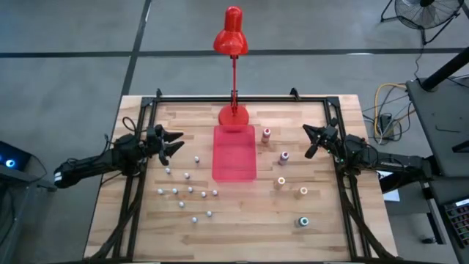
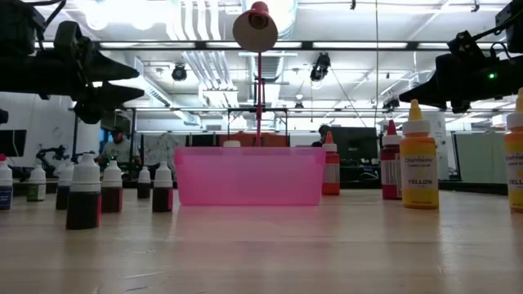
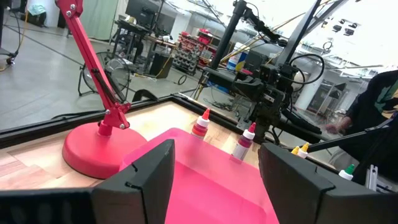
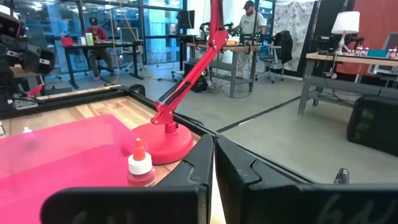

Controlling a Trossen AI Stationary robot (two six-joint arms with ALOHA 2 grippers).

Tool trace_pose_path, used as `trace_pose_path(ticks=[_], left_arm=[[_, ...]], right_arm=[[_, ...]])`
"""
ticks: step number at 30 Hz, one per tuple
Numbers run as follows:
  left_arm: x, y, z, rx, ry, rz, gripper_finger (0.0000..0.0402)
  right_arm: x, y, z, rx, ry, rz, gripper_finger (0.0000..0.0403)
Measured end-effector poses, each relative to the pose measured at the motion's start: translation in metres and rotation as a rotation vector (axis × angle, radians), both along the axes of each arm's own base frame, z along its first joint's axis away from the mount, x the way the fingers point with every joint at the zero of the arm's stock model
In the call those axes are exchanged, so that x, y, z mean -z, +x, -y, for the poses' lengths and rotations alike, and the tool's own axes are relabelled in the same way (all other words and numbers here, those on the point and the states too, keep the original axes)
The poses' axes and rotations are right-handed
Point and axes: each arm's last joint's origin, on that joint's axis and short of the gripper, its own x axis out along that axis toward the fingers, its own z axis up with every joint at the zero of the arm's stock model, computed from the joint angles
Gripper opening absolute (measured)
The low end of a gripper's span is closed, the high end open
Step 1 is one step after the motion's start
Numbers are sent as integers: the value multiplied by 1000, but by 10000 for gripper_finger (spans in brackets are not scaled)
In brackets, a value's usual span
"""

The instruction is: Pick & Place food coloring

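Note:
The food coloring bottles stand upright on the wooden table on either side of a flat red tray (image 1: pixel 234 152). Several small whitish-capped ones (image 1: pixel 190 189) cluster left of it. The bigger ones stand to its right: pink cap (image 1: pixel 266 134), red cap (image 1: pixel 283 157), orange (image 1: pixel 280 182), yellow (image 1: pixel 303 192) and teal (image 1: pixel 301 221). My left gripper (image 1: pixel 176 142) hovers open above the table, left of the tray's far end (image 3: pixel 214 180). My right gripper (image 1: pixel 309 141) hovers shut right of the pink-capped bottle (image 4: pixel 140 165), above the table.
A red desk lamp stands with its base (image 1: pixel 233 115) at the far edge of the tray, its arm rising over it. A black frame rail (image 1: pixel 242 98) runs along the table's far edge. Bare wood lies near the front edge (image 1: pixel 242 238).

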Motion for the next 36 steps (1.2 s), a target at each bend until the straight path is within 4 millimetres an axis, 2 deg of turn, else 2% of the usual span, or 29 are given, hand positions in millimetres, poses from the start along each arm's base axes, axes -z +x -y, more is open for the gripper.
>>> trace_pose_path(ticks=[12,21,26,36], left_arm=[[0,0,0,0,0,0,204],[0,0,0,0,0,0,204],[0,0,0,0,0,0,204],[0,0,0,0,0,1,204]], right_arm=[[0,0,0,1,72,60,8],[0,0,0,-1,65,51,17],[2,2,-1,-54,77,40,71],[8,7,0,-52,131,-9,237]])
